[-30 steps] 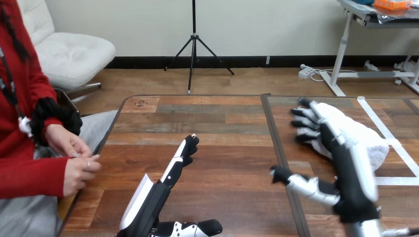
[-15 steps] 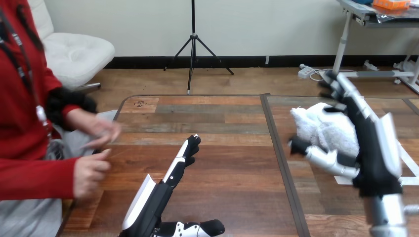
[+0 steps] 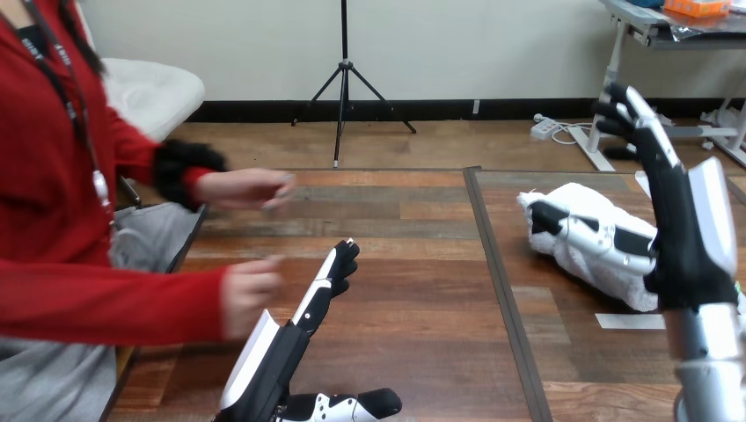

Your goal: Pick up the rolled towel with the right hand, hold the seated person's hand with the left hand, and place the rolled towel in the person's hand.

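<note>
The white rolled towel (image 3: 588, 251) lies on the right half of the wooden table (image 3: 396, 264). My right hand (image 3: 688, 230) stands upright just right of it, fingers (image 3: 626, 112) straight and lifted above the towel, thumb (image 3: 576, 227) held above the towel's top. It is open. My left hand (image 3: 299, 321) is held on its edge above the table's middle front, fingers straight and pointing away, open and holding nothing. The person's upper hand (image 3: 249, 188) reaches over the table's far left. The person's lower hand (image 3: 252, 287) hovers just left of my left hand, apart from it.
A dark seam (image 3: 494, 264) splits the table between my two hands. White tape strips (image 3: 628, 321) mark the right half near the towel. The person sits close against the table's left edge (image 3: 189, 242).
My right hand has risen and tipped upright, its fingers lifting off the towel, which has settled on the table. Both of the person's hands have reached rightward over the table. My left hand has stayed put.
</note>
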{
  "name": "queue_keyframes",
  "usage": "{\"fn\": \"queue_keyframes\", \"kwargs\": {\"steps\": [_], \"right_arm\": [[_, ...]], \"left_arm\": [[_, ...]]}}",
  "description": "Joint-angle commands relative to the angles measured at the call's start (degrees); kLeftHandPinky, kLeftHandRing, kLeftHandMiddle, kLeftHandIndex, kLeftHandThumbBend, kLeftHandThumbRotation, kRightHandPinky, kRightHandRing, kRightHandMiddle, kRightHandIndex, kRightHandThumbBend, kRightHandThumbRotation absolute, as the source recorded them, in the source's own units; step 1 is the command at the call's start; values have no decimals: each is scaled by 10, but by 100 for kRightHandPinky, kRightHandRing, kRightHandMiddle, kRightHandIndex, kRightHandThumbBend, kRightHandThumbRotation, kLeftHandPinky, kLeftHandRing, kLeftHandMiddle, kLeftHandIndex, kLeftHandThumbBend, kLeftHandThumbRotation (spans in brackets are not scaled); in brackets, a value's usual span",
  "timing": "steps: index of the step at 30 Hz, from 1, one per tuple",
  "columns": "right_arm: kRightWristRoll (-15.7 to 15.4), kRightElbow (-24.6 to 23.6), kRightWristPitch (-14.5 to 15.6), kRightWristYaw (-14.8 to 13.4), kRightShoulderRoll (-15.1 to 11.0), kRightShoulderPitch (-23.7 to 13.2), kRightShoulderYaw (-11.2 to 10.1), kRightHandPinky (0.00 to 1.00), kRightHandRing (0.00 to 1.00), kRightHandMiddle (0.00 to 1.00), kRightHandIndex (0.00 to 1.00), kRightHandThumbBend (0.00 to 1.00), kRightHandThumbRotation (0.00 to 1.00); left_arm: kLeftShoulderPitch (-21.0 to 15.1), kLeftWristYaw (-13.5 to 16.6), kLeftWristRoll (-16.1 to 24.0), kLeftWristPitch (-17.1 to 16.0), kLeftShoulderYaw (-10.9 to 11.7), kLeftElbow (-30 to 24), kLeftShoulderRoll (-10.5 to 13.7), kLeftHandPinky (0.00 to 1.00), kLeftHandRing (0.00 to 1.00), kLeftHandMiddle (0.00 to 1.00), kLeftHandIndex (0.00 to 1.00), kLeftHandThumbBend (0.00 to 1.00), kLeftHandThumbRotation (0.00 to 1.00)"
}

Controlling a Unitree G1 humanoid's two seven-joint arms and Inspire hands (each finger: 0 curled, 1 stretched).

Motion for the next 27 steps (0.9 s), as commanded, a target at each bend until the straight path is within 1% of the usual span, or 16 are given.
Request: {"fn": "queue_keyframes", "kwargs": {"steps": [1, 5, 9, 12, 14, 16, 18, 20, 22, 27], "right_arm": [[3, -43, 40, 16, -25, -50, -12, 76, 86, 88, 93, 100, 59], [0, -57, 88, 35, -38, -64, -13, 78, 88, 89, 93, 100, 59], [-2, -61, 119, 46, -47, -77, -10, 80, 90, 90, 94, 100, 59], [-3, -60, 140, 56, -55, -88, -8, 80, 91, 91, 95, 100, 58], [-7, -52, 154, 61, -61, -101, -4, 81, 92, 92, 96, 100, 57], [-8, -49, 161, 64, -64, -106, -2, 81, 93, 92, 96, 100, 57], [-14, -43, 177, 70, -70, -118, 2, 82, 94, 93, 96, 100, 56], [-23, -34, 204, 80, -76, -135, 8, 83, 95, 94, 96, 100, 57], [-30, -23, 216, 85, -81, -149, 13, 84, 95, 94, 96, 100, 58], [-44, 13, 230, 90, -92, -181, 25, 84, 95, 94, 95, 100, 58]], "left_arm": [[-33, 5, -4, -1, 5, -1, -4, 91, 95, 98, 100, 100, 68], [-34, 3, -5, -4, 4, -1, -4, 92, 96, 98, 100, 100, 68], [-34, 6, -2, -4, 5, -2, -4, 92, 96, 98, 100, 100, 68], [-34, 0, -10, -5, 3, 0, -6, 92, 96, 98, 100, 100, 67], [-34, 1, -10, -5, 3, 0, -7, 92, 96, 98, 100, 100, 67], [-34, 2, -9, -5, 3, 0, -8, 92, 96, 98, 100, 100, 67], [-34, 2, -9, -5, 3, 0, -9, 92, 96, 98, 100, 100, 67], [-33, 6, -4, -4, 3, -1, -10, 92, 95, 98, 100, 100, 67], [-33, 8, 0, -3, 4, -2, -10, 91, 95, 98, 100, 100, 67], [-31, 11, 4, 1, 5, -5, -12, 91, 95, 98, 100, 100, 68]]}}
